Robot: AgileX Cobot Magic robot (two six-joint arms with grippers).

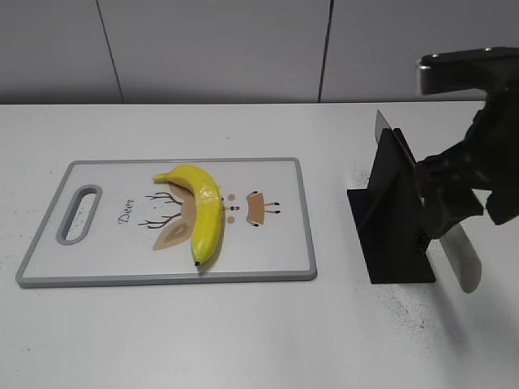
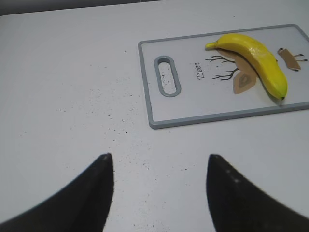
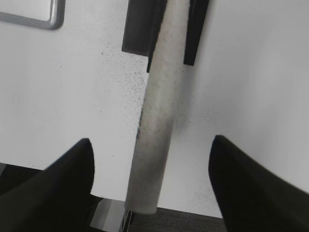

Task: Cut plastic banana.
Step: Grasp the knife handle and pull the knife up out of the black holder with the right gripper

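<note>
White tabletop carried a grey-rimmed white plastic cutting board (image 1: 302, 212) with the yellow plastic banana (image 1: 203, 211) lying on it. Beside the black knife stand (image 1: 393, 219), the right gripper (image 1: 454, 198) was closing around the silver-bladed knife (image 1: 461, 258). The left gripper (image 2: 159, 193) hung open, empty. Unsteadied, the banana could roll under the blade.

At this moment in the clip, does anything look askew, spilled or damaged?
Nothing damaged. The banana lies whole on the cutting board. Fine dark specks dust the table near the board and around the black knife stand. The knife leans tilted on the stand, between the right claw's open fingers.
</note>
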